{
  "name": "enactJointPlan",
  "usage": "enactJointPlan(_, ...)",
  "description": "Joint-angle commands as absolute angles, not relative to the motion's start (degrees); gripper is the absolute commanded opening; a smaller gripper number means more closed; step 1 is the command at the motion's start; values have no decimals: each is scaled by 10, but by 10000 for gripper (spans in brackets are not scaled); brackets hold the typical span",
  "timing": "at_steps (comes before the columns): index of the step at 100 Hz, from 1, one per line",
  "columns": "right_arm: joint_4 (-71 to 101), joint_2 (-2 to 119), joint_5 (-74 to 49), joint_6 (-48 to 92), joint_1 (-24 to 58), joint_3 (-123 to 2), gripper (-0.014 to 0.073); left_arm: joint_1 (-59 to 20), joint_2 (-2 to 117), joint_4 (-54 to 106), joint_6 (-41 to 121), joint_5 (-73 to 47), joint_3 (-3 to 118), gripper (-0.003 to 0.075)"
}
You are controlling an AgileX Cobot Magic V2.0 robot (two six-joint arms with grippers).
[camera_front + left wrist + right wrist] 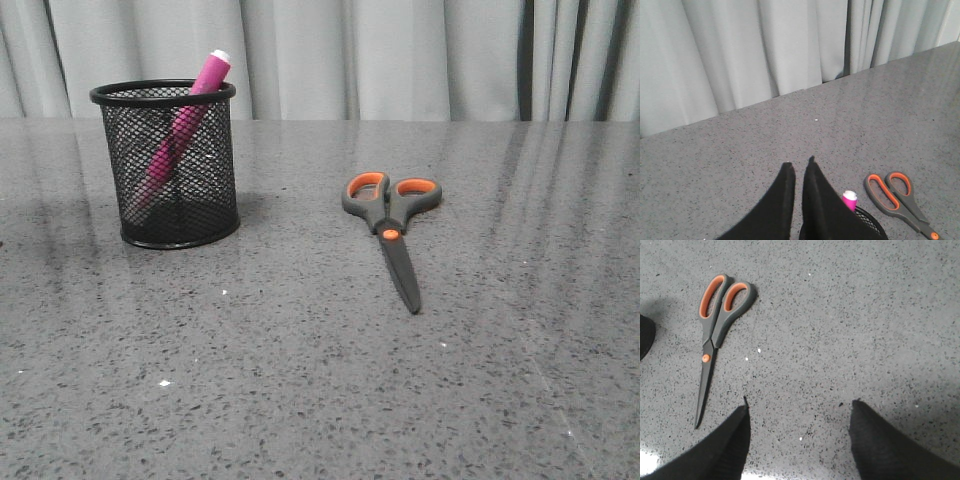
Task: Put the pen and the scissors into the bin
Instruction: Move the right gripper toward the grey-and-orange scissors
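Scissors (715,335) lie flat beside wide right hand (797,412); left hand (799,167) narrow.

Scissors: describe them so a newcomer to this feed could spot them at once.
On the grey speckled table, look right of the black mesh bin holding the pink pen. The scissors lie flat and closed, apart from the bin, blades pointing toward the camera. Orange-lined handle loops and an orange pivot dot mark them out.

Probably a lab or staged test bench — grey speckled stone tabletop (320,400), pale pleated curtain (400,55) backdrop.
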State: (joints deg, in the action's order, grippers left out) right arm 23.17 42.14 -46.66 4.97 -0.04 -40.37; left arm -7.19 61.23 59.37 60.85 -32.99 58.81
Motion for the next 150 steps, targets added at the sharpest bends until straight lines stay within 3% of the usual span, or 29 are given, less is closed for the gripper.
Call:
enactJointPlan(1, 252, 424, -431, 54, -3, -424, 393, -55, 579, 611, 596, -319, 598, -22)
enactJointPlan(46, 299, 424, -411, 96, -3, -425, 393, -35, 393, 629, 582, -120, 386, -22)
enactJointPlan(107, 290, 469, -530, 129, 18, -553, 392, -35, 359, 632, 582, -134, 351, -22)
enactJointPlan(150, 290, 578, -526, 118, 198, -639, 392, -35, 359, 646, 582, -134, 351, -22)
